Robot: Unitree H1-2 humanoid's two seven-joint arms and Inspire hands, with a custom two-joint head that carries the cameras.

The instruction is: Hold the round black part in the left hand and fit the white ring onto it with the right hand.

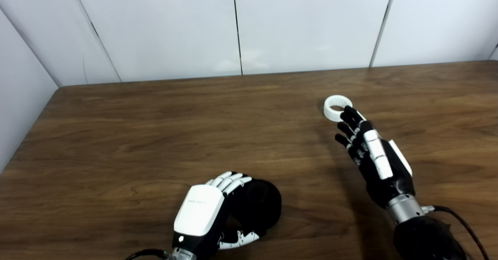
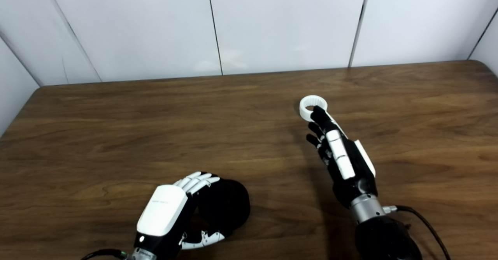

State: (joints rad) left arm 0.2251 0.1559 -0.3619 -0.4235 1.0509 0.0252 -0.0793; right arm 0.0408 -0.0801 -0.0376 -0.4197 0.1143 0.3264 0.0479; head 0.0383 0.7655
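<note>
Partly hidden black part (image 1: 258,207), fingers (image 1: 350,116) overlapping ring (image 1: 335,107)

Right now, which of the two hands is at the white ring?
The right hand: its fingertips reach the ring far out on the table. The left hand is curled around the black part near the front edge.

Pretty evenly lit from overhead here. We get soft glare patches on the white wall panels (image 1: 241,26) up top, plus a mild sheen on the wooden table (image 1: 155,127). Shadows are faint and fuzzy, darkest just left of the right hand (image 1: 373,155). Overall a bit soft and grainy, and the black round part (image 1: 262,205) loses most detail.
</note>
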